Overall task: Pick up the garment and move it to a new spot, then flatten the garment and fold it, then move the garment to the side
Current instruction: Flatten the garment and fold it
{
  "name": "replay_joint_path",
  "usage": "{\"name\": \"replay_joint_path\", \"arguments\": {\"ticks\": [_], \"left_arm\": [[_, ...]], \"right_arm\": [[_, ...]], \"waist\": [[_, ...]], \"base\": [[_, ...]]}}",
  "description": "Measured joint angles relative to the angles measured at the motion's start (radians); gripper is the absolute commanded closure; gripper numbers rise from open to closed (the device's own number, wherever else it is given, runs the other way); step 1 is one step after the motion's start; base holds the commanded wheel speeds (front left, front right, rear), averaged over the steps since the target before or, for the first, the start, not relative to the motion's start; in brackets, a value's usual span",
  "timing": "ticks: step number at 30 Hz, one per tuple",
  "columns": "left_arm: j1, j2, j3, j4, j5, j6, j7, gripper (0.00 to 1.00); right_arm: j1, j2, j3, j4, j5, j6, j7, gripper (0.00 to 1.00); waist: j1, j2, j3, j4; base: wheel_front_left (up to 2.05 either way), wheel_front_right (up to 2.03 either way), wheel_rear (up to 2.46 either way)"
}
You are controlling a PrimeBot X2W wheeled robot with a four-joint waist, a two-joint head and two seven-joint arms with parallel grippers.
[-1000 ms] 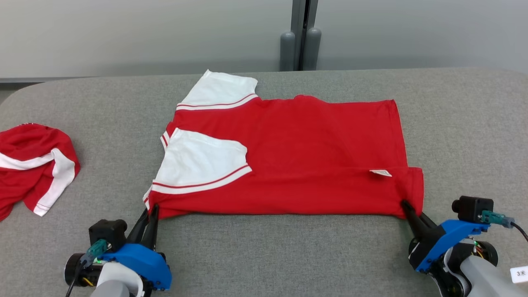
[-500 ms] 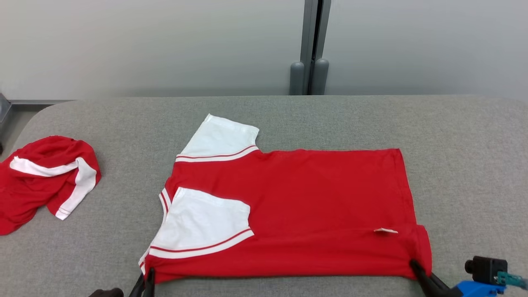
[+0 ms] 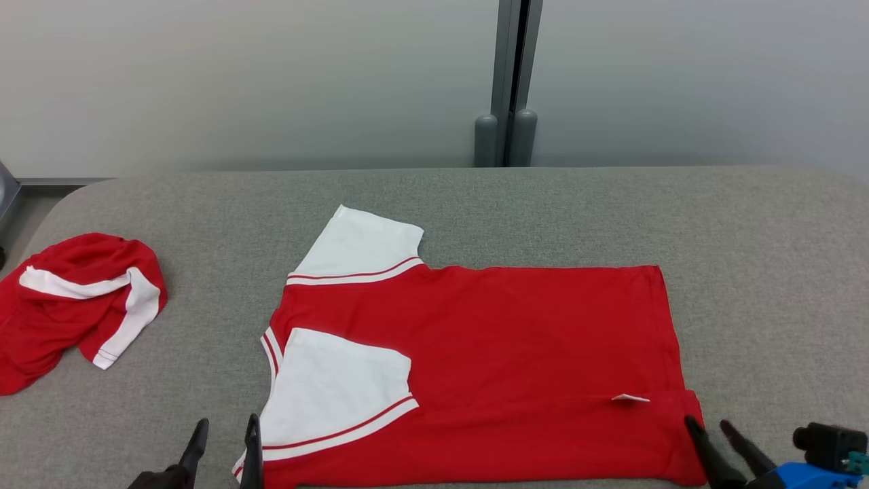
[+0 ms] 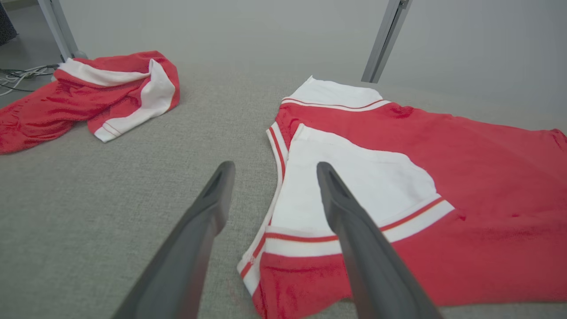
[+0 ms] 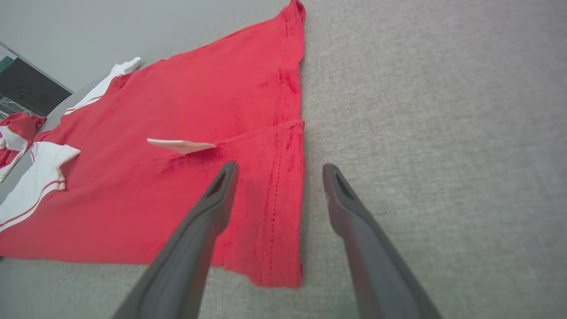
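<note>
**A:** Two claws show at the bottom of the head view. How do they stand?

**B:** Both are spread, gripping nothing. The left claw (image 3: 227, 426) sits at the collar end of the red T-shirt (image 3: 516, 339), with one finger at the cloth's edge and the other over bare worktop (image 3: 760, 272). The right claw (image 3: 707, 426) is at the hem corner.

**A:** And the T-shirt itself?

**B:** It lies flat in the middle of the grey worktop, folded lengthwise, hem toward the robot's right. The nearer white sleeve (image 3: 339, 384) rests on top of the red body. A small white label (image 3: 630, 398) sticks out near the hem. A second red-and-white garment (image 3: 75, 305) lies crumpled well apart at the left end. A grey post (image 3: 509, 75) stands behind the worktop.

**A:** What about the left wrist view?

**B:** The left claw (image 4: 274, 167) has its fingers wide apart. One crosses above the white sleeve (image 4: 354, 177), the other above bare grey surface. I cannot tell whether either touches the cloth. The crumpled garment (image 4: 88, 93) lies at the upper left, with cables (image 4: 17, 77) beyond it.

**A:** And the right wrist view?

**B:** The right claw (image 5: 280, 166) is just as wide, clamping nothing. One finger lies over the folded red strip of the T-shirt (image 5: 199, 102), the other over bare worktop (image 5: 443, 133), with the hem edge between them. The label (image 5: 179, 145) stands up just beyond the finger over the cloth.
</note>
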Motion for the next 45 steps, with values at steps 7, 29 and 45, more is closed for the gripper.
{"name": "replay_joint_path", "arguments": {"ticks": [7, 29, 45], "left_arm": [[-0.047, -0.012, 0.079, -0.071, 0.063, 0.012, -0.027, 0.0], [-0.016, -0.01, 0.258, -0.158, 0.27, -0.03, -0.027, 0.0], [-0.006, 0.012, 0.232, -0.186, 0.276, -0.043, 0.03, 0.0]], "right_arm": [[-0.016, 0.051, -0.159, -0.04, -0.113, 0.0, -0.062, 0.0], [0.069, 0.215, -0.361, -0.276, -0.518, 0.0, -0.12, 0.0], [0.138, 0.284, -0.399, -0.392, -0.664, 0.0, -0.036, 0.0]], "waist": [[0.0, 0.0, -0.023, 0.011], [0.0001, 0.0001, -0.062, 0.052], [0.0001, 0.0001, -0.074, 0.052]], "base": [[0.0, 0.0, 0.0], [0.0, 0.0, 0.0], [0.0, 0.0, 0.0]]}}
